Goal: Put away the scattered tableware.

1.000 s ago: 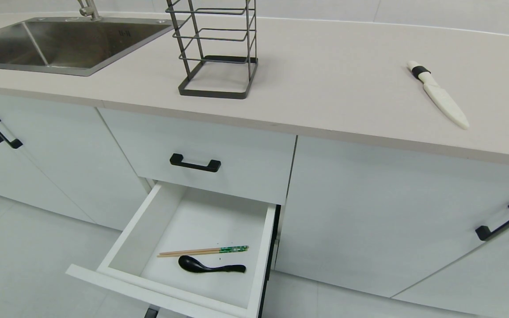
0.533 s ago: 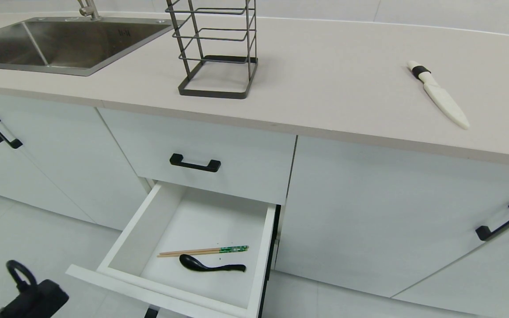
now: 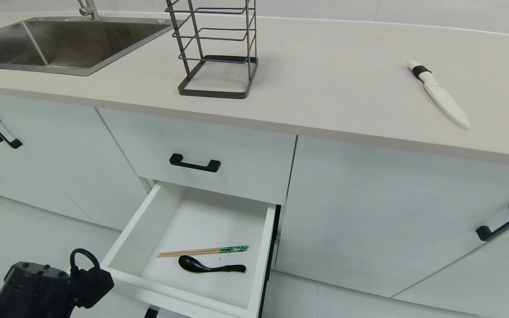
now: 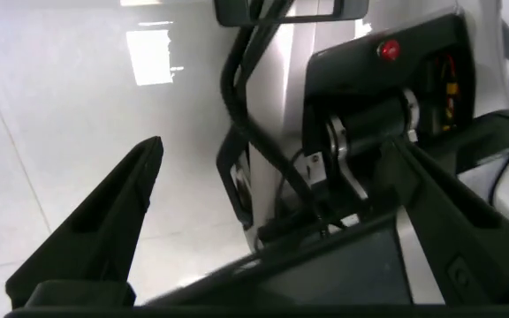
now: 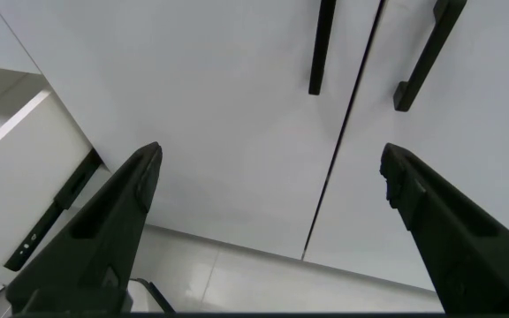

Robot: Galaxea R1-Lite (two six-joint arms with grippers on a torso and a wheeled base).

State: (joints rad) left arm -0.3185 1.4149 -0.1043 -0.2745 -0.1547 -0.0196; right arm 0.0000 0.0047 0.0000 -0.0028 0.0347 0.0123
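1. The knife [image 3: 439, 95] lies flat on the counter [image 3: 325, 57], toward its right end, with the blade pointing at the front edge. It is well apart from both grippers and from any finger.
2. The chopsticks [image 3: 203, 251] and a black spoon [image 3: 210, 266] lie just beside each other in the open drawer [image 3: 133, 234], near its front, with the spoon in front.
3. The left arm [image 3: 47, 289] hangs low over the floor, at the drawer's front left corner.
4. The left gripper [image 4: 272, 203] has its fingers [image 4: 104, 221] spread wide and grips nothing; none of the tableware lies between them.
5. The right gripper [image 5: 272, 221] is also spread wide and empty. Its fingers [image 5: 104, 230] frame white doors [image 5: 219, 132] with black handles [image 5: 322, 44], and the drawer's side is nearby.
6. A wire rack [image 3: 217, 48] stands on the counter beside the sink [image 3: 60, 39].
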